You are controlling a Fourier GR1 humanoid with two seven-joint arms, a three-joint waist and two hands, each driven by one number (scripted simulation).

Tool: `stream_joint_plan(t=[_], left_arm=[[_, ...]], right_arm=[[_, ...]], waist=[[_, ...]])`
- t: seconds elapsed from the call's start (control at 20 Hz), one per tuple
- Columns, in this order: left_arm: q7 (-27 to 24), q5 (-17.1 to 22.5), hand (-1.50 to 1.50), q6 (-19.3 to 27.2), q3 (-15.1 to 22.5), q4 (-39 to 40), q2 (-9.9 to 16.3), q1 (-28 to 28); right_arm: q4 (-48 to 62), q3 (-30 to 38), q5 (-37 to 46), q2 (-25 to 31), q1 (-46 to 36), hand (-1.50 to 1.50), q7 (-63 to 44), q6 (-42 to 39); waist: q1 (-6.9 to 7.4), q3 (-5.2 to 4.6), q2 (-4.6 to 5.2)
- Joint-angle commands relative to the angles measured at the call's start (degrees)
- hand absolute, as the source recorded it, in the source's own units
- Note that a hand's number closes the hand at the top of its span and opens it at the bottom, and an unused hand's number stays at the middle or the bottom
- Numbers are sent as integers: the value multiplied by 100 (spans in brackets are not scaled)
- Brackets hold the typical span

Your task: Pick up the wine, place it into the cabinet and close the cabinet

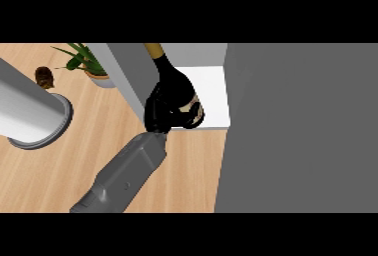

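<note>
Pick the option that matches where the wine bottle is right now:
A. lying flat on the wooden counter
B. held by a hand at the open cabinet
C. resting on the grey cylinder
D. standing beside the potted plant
B: black fingers curl round the wine bottle, over the white floor of the open cabinet.

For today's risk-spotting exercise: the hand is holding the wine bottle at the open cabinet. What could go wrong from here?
1. The hand grips the wine bottle low on its body while the bottle is tilted, so it might tip over when released.
2. The bottle sits near the front edge of the cabinet's white shelf; closing the grey door could knock it.
</note>
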State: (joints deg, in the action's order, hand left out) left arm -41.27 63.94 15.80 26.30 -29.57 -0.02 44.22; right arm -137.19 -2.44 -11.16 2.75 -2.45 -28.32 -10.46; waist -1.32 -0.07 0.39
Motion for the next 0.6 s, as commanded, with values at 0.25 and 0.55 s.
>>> stream_joint_plan(t=[0.25, 0.55], left_arm=[[325, 304, 150, 238, -106, 519, 2, 917], [449, 296, 150, 147, -137, 1322, 2, 1492]], right_arm=[[313, 327, -284, 146, 98, -150, 312, -268], [165, 166, -314, 34, 166, -150, 387, -271]], waist=[[-60, 7, -2], [-198, 4, 52]])
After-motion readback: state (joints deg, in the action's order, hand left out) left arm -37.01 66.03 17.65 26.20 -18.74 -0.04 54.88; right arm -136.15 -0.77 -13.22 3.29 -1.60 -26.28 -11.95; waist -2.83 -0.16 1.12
